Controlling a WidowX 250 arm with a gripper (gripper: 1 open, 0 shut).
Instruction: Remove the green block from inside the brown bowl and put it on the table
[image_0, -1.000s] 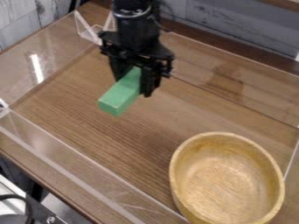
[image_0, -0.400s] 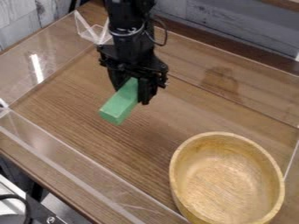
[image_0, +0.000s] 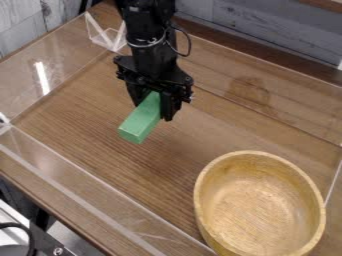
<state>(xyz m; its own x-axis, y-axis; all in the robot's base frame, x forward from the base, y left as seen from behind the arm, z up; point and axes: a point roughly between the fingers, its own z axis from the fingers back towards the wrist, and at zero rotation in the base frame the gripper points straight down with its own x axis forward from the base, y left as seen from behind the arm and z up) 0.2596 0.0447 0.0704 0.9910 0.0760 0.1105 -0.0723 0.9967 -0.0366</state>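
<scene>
My gripper (image_0: 158, 103) points straight down over the left middle of the table (image_0: 227, 125), shut on the upper end of the green block (image_0: 139, 122). The block hangs tilted, its lower end down to the left, close above the tabletop. I cannot tell whether that end touches the wood. The brown bowl (image_0: 261, 204) sits empty at the front right, well apart from the gripper and the block.
Low clear acrylic walls (image_0: 80, 190) run along the table's edges, the nearest one in front of the block. A grey plank wall stands behind the table. Bare wood lies between the block and the bowl.
The gripper has sunk a little toward the tabletop, carrying the green block down with it. The bowl has not moved.
</scene>
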